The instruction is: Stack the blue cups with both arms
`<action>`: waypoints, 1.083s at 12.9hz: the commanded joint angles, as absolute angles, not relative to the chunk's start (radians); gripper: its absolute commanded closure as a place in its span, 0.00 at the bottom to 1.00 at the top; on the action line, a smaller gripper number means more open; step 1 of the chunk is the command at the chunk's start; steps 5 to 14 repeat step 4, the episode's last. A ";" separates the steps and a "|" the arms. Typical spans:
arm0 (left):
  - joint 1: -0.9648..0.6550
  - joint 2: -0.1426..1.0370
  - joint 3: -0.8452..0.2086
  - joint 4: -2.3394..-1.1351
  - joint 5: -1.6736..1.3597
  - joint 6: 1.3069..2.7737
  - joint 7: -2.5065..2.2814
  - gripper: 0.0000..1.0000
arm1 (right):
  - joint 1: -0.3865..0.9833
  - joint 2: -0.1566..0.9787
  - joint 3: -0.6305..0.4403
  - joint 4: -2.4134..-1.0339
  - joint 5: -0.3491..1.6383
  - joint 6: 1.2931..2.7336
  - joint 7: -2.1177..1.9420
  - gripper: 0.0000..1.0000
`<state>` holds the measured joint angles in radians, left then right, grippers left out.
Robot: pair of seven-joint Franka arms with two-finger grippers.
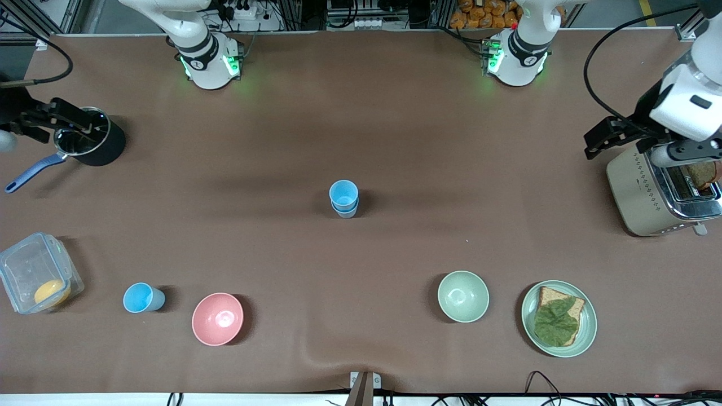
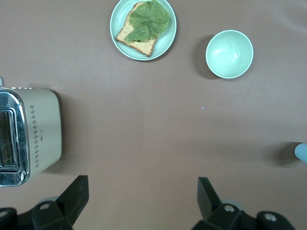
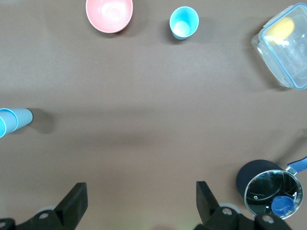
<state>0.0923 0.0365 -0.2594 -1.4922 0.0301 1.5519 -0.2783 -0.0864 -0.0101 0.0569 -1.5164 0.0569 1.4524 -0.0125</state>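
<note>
Two blue cups [image 1: 343, 198] stand nested in the middle of the table, the bright sky-blue one inside a greyer one; the pair [image 3: 12, 120] also shows in the right wrist view, and an edge of it [image 2: 301, 153] in the left wrist view. Another blue cup [image 1: 144, 298] [image 3: 183, 22] stands alone beside the pink bowl, nearer the front camera, toward the right arm's end. My left gripper [image 1: 595, 142] [image 2: 142, 197] hangs open and empty by the toaster. Over the black pot, my right gripper [image 1: 79, 119] [image 3: 141, 200] is open and empty too.
A pink bowl [image 1: 218, 318], a green bowl [image 1: 463, 296] and a plate with bread and lettuce [image 1: 586, 330] line the near side. A toaster [image 1: 643, 192] stands at the left arm's end. A black pot [image 1: 110, 148] and a clear lidded box [image 1: 22, 270] stand at the right arm's end.
</note>
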 commanded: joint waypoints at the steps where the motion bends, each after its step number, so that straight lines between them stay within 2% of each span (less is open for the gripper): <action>1: 0.124 0.025 -0.262 -1.483 0.034 1.528 -0.204 0.00 | -0.150 -0.017 0.074 -1.505 0.052 1.436 -0.012 0.00; 14: 0.138 0.026 -0.262 -1.485 0.032 1.523 -0.190 0.00 | -0.183 -0.011 0.077 -1.513 0.066 1.434 -0.014 0.00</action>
